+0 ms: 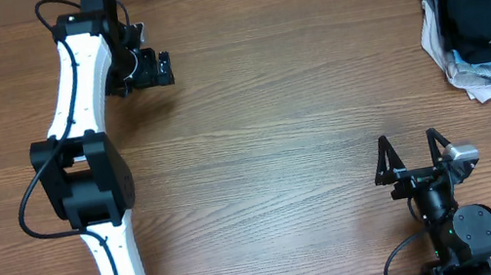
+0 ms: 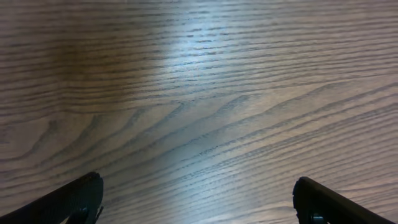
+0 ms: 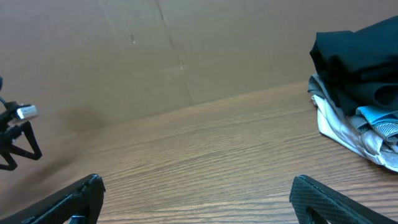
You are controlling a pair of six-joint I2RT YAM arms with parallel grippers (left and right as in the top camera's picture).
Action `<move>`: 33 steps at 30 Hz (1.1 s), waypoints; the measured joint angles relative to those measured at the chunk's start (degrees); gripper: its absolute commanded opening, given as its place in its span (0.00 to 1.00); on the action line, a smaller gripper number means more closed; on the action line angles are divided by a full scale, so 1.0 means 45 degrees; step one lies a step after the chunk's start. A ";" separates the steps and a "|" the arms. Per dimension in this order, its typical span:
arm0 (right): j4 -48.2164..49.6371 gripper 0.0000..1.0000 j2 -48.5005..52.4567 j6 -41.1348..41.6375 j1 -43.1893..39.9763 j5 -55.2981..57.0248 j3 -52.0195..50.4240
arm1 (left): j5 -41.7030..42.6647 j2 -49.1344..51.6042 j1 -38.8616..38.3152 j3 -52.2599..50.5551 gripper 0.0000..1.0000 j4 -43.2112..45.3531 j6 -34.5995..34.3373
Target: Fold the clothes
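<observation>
A pile of clothes (image 1: pixel 489 20) lies at the far right of the table: a black garment on top, a light blue one and pale grey ones under it. It also shows at the right edge of the right wrist view (image 3: pixel 360 93). My left gripper (image 1: pixel 165 68) is open and empty at the far left of the table, well away from the pile; its view shows only bare wood between the fingers (image 2: pixel 199 199). My right gripper (image 1: pixel 410 146) is open and empty near the front edge, below and left of the pile, fingers wide apart (image 3: pixel 198 199).
The wooden table (image 1: pixel 273 123) is bare between the arms. A brown cardboard wall (image 3: pixel 155 50) stands behind the table's far edge. The left arm's white links (image 1: pixel 82 134) stretch along the left side.
</observation>
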 measured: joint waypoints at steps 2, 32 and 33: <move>0.0000 1.00 0.0000 0.0005 0.0000 0.0000 0.0000 | -0.0015 -0.0437 -0.0053 -0.0073 1.00 0.0068 -0.0005; 0.0005 1.00 0.0000 -0.0005 0.0000 -0.0005 0.0000 | -0.0219 -1.5907 0.1180 -1.2211 1.00 1.3187 -0.0005; 0.0000 1.00 0.0000 0.0000 0.0000 -0.0005 0.0000 | -0.0170 -1.6334 0.1180 -1.3163 1.00 1.3804 0.0000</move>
